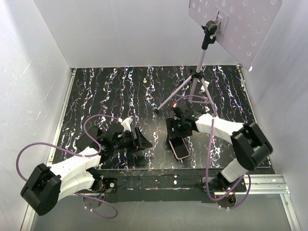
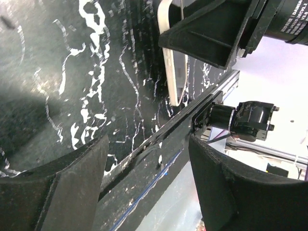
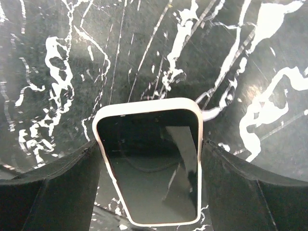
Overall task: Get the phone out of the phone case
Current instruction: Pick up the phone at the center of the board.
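The phone (image 1: 181, 149), black-screened in a white case, is held tilted up off the table, near the table's front edge with its screen up. In the right wrist view the screen (image 3: 154, 168) sits inside the white case rim (image 3: 144, 106). My right gripper (image 3: 150, 147) straddles it, with both black fingers pressed against the case's long sides; it also shows in the top view (image 1: 177, 131). My left gripper (image 1: 139, 140) is open and empty, a little left of the phone and pointing at it. In the left wrist view (image 2: 147, 159) the case edge (image 2: 174, 72) shows beyond the right gripper's finger.
A tripod (image 1: 195, 86) carrying a perforated white board (image 1: 236, 24) stands behind the right arm. A small pale object (image 1: 144, 81) lies at the back of the marbled black table. The front rail (image 1: 159, 175) is just below the phone. White walls enclose the sides.
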{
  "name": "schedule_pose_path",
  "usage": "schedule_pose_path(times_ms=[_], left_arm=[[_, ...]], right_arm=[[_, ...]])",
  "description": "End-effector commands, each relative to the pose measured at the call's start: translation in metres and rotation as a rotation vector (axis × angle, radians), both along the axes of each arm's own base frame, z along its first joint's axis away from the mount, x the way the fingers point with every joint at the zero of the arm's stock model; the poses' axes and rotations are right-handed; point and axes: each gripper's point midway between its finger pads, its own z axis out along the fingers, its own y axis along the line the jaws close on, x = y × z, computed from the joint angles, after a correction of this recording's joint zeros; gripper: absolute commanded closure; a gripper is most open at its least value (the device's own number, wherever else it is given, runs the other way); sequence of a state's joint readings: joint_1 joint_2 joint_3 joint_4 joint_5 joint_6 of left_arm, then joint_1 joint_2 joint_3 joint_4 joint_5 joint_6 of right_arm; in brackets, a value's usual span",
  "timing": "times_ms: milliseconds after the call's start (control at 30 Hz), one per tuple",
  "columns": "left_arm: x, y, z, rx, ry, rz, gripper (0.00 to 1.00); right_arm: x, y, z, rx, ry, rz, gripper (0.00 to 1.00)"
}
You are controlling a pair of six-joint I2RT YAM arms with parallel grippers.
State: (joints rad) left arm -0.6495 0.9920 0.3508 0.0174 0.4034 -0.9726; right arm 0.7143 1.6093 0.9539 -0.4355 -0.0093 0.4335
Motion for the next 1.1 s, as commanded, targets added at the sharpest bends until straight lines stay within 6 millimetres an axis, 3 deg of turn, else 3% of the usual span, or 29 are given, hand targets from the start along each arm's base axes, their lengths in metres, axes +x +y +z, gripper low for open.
schedule_pose_path(times_ms=[0,200,400,800,967,1033,1067], left_arm=[[0.014,-0.011,0.015,-0.051,-0.156,-0.023,0.34],[0.011,-0.033,0.018,-0.089,-0.204,-0.1,0.34],[0.014,-0.053,0.015,-0.034,-0.323,-0.194,0.23],[0.027,-0.081,0.015,0.008,-0.623,-0.323,0.22],[0.026,-0.098,0.011,-0.035,-0.629,-0.353,0.27],[0.023,-0.111,0.012,-0.071,-0.62,-0.387,0.35],[0.022,-0.116,0.012,-0.08,-0.604,-0.398,0.44]], right_arm=[[0.001,0.017,0.043,0.279,-0.048,-0.107,0.99],[-0.007,-0.002,0.066,0.362,-0.13,-0.187,0.99],[-0.006,0.006,0.089,0.474,-0.124,-0.183,0.99],[-0.015,0.014,0.108,0.566,-0.08,-0.162,0.99],[-0.026,0.018,0.117,0.629,-0.057,-0.147,0.99],[-0.03,0.02,0.119,0.661,-0.044,-0.154,0.99],[-0.031,0.021,0.118,0.667,-0.036,-0.154,0.99]])
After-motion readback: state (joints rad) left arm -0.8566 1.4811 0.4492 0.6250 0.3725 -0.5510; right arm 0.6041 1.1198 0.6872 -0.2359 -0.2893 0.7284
